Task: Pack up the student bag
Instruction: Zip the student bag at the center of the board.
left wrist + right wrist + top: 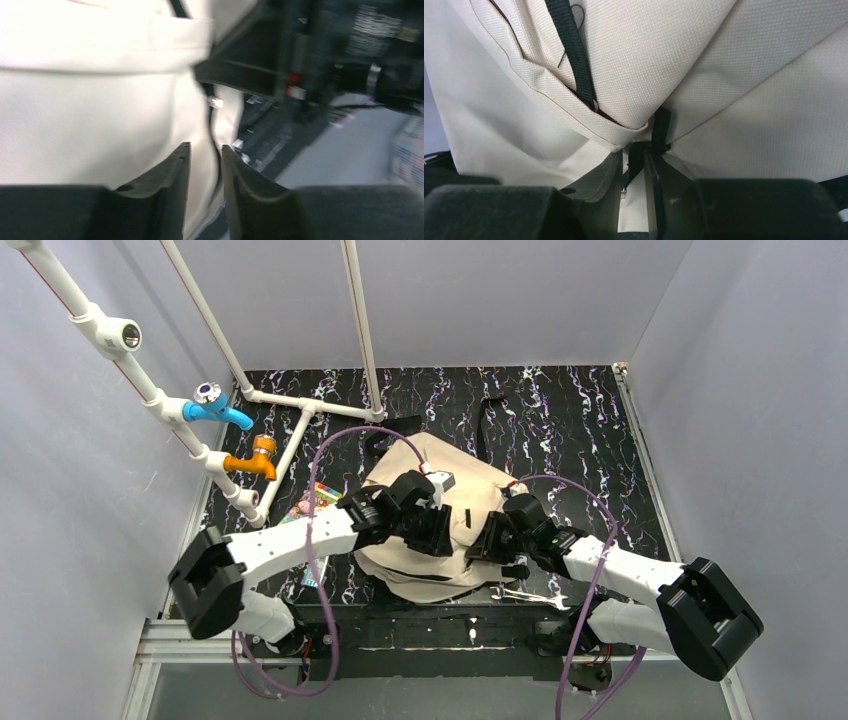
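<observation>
Pinching student bag (476,495), right gripper (636,152), wrench (527,593) beside

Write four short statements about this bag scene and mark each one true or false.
1. A beige bag lies on the dark table under both arms. True.
2. The right end effector is open and clear of the bag. False: it is closing on the bag, where a black strap meets the fabric, and the fabric around it lies in loose folds.
3. A wrench lies on the table by the right arm. True.
4. Both taps on the white pipe are blue. False: one tap is blue, the other orange.
</observation>
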`<state>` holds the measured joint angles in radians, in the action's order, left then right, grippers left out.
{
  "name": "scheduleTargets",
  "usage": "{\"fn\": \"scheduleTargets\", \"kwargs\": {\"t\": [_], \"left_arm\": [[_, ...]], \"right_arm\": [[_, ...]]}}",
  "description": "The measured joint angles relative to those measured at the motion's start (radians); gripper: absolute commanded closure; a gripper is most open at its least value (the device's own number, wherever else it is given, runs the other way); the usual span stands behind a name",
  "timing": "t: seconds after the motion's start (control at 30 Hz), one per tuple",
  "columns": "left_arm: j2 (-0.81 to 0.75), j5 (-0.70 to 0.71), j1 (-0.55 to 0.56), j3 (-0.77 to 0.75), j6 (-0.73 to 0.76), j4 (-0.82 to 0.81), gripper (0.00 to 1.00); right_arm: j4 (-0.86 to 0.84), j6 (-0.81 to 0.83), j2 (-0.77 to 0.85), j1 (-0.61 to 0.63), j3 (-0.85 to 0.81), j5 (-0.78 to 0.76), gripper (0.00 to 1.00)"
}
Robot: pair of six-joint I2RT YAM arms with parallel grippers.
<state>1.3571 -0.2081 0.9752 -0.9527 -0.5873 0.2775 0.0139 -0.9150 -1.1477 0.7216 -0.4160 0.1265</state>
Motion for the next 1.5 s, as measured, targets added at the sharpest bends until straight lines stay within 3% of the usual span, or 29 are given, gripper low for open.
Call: {"fn": "scheduleTargets", "kwargs": {"t": [0.1, 0.2, 0.33, 0.53, 0.7, 1.03, 1.2, 1.5], "left_arm": [[0.108, 0.03, -0.039, -0.003, 0.013, -0.018, 0.88], [0.22, 0.043, -0.061, -0.013, 0.023, -0.045, 0.94], [0.26, 0.027, -0.052, -0.016, 0.004, -0.156, 0.98], [0.348, 0.003, -0.043, 0.041, -0.091, -0.341, 0.99], [0.366, -0.015, -0.044, 0.09, -0.162, -0.486, 1.0], [0.398, -0.07, -0.093, 0.091, -0.112, -0.486, 1.0], [0.421, -0.088, -0.099, 0.067, -0.11, -0.478, 1.0], [0.468, -0.131, -0.108, 0.0, -0.097, -0.428, 1.0]], "right_arm": [[-0.017, -0.007, -0.007, 0.0, 0.0, -0.001, 0.98], [-0.027, -0.002, -0.01, 0.0, 0.0, -0.002, 0.99], [-0.031, 0.018, 0.006, 0.012, 0.0, -0.006, 0.99], [-0.062, 0.042, 0.159, 0.085, -0.003, -0.003, 0.99], [-0.11, 0.054, 0.157, 0.163, -0.002, -0.063, 0.99], [-0.328, 0.011, 0.057, 0.294, 0.047, -0.301, 0.99], [-0.485, -0.036, 0.076, 0.328, 0.143, -0.388, 0.99], [-0.621, -0.053, 0.063, 0.381, 0.205, -0.53, 0.99]]}}
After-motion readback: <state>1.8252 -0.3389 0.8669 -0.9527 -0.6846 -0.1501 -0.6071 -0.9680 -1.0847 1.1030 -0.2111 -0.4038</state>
